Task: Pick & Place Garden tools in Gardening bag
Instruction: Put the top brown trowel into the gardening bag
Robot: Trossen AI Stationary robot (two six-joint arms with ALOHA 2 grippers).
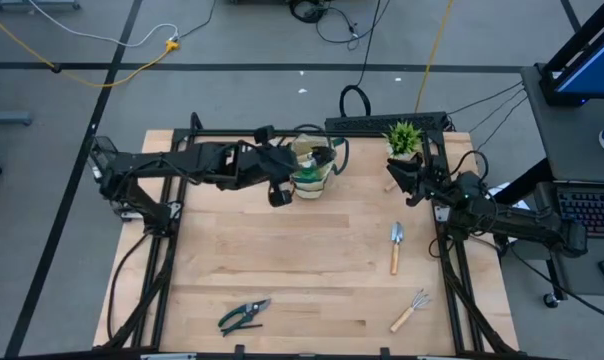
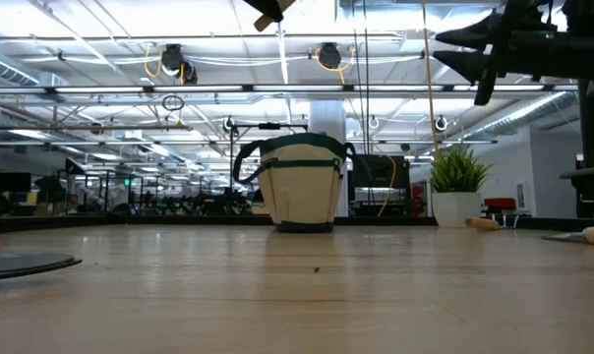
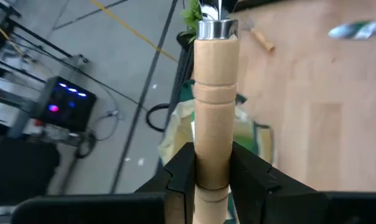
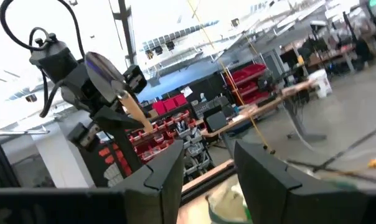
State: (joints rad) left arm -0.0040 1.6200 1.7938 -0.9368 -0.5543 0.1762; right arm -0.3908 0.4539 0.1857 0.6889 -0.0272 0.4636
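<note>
While my left gripper pinches a wooden-handled trowel over the gardening bag, most of the garden tools wait on the table.

I hold it by the pale turned handle with both fingers pressed on the wood, its metal collar pointing away from me, above the beige bag near the middle of the far edge. By my reckoning the task is partly done: something green shows inside the bag, though I cannot tell what it is. Left to collect are a second trowel by the right edge, the hand rake near the front right corner, and the pruning shears at the front edge. My right gripper hangs spread and empty near the far right corner beside the potted plant.
</note>
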